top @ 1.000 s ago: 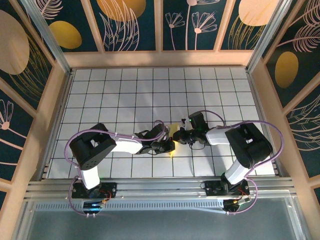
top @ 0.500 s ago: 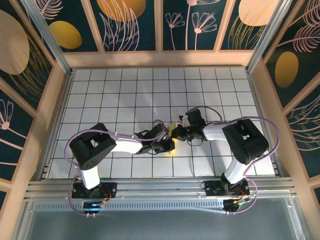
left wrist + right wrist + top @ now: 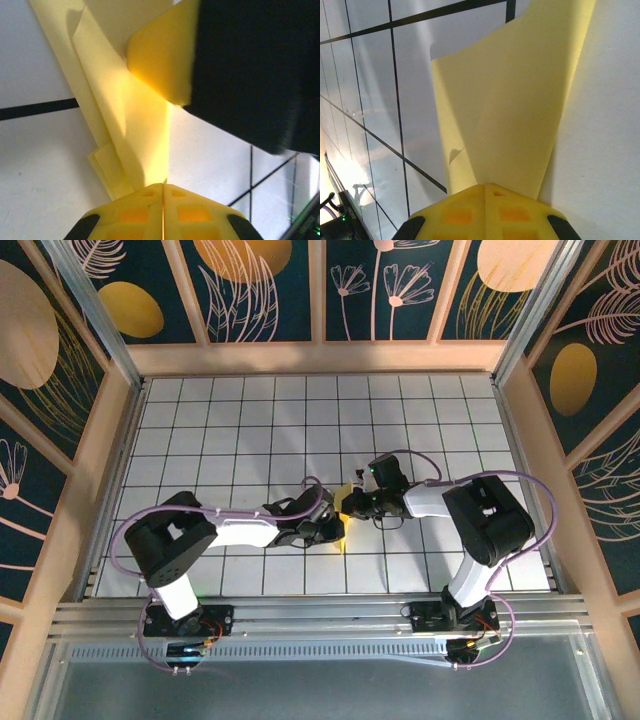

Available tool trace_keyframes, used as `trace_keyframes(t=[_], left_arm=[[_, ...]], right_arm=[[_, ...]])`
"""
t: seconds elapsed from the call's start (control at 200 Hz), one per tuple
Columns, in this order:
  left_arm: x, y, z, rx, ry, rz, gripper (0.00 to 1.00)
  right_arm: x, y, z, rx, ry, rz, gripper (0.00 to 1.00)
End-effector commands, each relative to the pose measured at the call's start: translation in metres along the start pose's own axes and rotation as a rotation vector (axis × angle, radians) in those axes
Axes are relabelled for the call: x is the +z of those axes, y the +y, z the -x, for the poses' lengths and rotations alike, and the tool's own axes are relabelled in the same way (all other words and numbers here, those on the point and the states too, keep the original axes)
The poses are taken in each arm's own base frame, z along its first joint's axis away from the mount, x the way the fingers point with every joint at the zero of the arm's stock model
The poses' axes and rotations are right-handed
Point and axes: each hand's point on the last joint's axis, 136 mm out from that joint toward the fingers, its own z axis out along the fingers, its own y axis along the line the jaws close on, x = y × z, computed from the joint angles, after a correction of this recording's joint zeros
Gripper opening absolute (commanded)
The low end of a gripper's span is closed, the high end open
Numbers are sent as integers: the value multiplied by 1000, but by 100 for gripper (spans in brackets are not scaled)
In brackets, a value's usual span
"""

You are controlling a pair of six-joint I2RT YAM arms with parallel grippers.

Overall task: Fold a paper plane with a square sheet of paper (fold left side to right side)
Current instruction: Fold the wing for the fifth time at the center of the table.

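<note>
The paper (image 3: 505, 115) is at the middle of the surface (image 3: 250, 420), towards its near edge, partly folded and lifted. The left tool (image 3: 163, 192) is closed tight, pinching the folded layers. The right tool (image 3: 485, 189) is likewise clamped on a raised part, probably so one anchors the sheet while the other carries a side across.

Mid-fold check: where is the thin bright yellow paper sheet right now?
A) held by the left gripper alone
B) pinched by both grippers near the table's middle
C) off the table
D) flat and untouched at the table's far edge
B: the thin bright yellow paper sheet runs into the closed fingertips of the left gripper and the right gripper, which meet over the middle of the white grid table.
</note>
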Motion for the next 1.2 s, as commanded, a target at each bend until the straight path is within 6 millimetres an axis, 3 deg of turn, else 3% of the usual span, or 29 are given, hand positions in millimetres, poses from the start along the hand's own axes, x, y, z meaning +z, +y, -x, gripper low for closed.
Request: trace_keyframes(t=[0.0,0.15,0.305,0.636,0.816,0.866,1.196], left_arm=[[-18,-24,5,11,-1,-67,9],[-26,-38,-7,-17,37,-186,4],[-21,-44,-17,-12,96,-236,1],[-5,-18,-21,-32,103,-139,1],[-6,-22,-24,-25,119,-163,1],[1,-13,-28,-33,136,-141,1],[6,-7,-35,-34,163,-140,0]], right_arm=[[6,-38,-32,57,70,-137,0],[8,-32,-38,58,76,-125,0],[10,-33,-40,54,81,-142,0],[12,-35,-41,55,91,-156,0],[13,-38,-41,52,92,-168,0],[13,-38,-42,54,91,-170,0],[13,-41,-42,53,89,-184,0]])
